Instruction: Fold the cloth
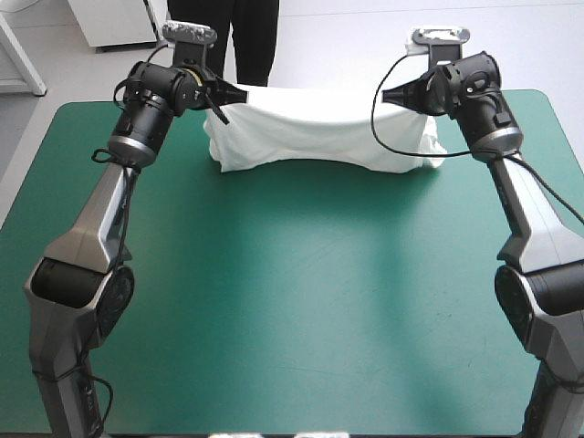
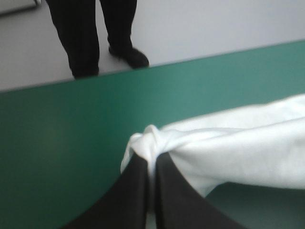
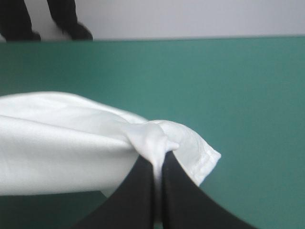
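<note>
Both pairs of jaws were clenched on fabric, each pinching a bunched end of the soft white short-sleeved T-shirt [image 1: 319,132]. From where I stood, the left gripper [image 1: 219,94], its two broad black fin-shaped fingers [image 2: 136,191] all but meeting, gripped the garment's end at about eleven o'clock on the table. A small knot of cloth puffed out just past the fingertips. The right gripper [image 1: 391,95] grasped the opposite end at about one o'clock, and there a hemmed corner of the shirt stuck out beside the fingers.

Between the two grippers the T-shirt hung stretched sideways as a long band across the twelve o'clock end of the table. Its upper edge was lifted and dipped a little at the middle. Its lower folds looked to reach the flat teal-green table cover [image 1: 292,301] at both ends, though I could not be certain they touched.

The grey left arm [image 1: 100,210] reached in from seven o'clock and the grey right arm [image 1: 534,219] from five o'clock, both wrists turned inward toward the shirt.
</note>
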Available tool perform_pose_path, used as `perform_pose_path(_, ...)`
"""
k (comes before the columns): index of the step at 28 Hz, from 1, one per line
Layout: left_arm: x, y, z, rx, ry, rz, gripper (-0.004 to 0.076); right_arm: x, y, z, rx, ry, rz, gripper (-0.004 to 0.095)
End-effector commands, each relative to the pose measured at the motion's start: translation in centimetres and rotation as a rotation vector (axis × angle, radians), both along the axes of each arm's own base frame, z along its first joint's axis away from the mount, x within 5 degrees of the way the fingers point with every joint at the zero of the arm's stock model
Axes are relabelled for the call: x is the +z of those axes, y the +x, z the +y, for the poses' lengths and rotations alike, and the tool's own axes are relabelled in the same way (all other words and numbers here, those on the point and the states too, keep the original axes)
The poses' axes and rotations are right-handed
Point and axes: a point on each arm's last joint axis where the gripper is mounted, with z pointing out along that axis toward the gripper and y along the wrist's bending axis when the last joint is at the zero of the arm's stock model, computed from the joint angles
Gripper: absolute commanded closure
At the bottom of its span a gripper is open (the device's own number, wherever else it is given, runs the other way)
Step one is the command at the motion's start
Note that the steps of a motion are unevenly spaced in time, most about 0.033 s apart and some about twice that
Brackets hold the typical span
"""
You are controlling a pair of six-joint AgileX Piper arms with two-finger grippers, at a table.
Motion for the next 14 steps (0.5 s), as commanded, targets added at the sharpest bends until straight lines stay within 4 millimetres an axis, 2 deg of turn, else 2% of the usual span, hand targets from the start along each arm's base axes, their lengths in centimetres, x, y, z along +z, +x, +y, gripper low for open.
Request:
perform_pose_path(1, 1.2, -0.6, 0.1, 0.005, -0.06, 0.004, 0.0734, 0.8, -0.5, -0.1, 0.032, 0.008, 0.015, 0.0925)
perform_pose_path(4, 0.1, -1.0, -1.0, -0.013, -0.051, 0.069, 0.0734, -0.4, -0.4, 0.2, 0.052, 0.013, 0.093, 0.0925)
perform_pose_path(9, -0.3, -2.7, -2.6, -0.035, 0.021, 0.082, 0.0734, -1.9, -1.2, 0.1, 0.06, -0.001, 0.154, 0.0925)
perform_pose_path(10, -0.7, -3.7, -2.8, -0.026, 0.029, 0.085, 0.0734, -3.1, -2.1, -0.1, 0.064, -0.006, 0.185, 0.0925)
perform_pose_path(14, -3.4, -6.1, -2.4, -0.03, 0.007, 0.127, 0.0734, -5.4, -5.2, -0.6, 0.071, 0.01, 0.189, 0.0925)
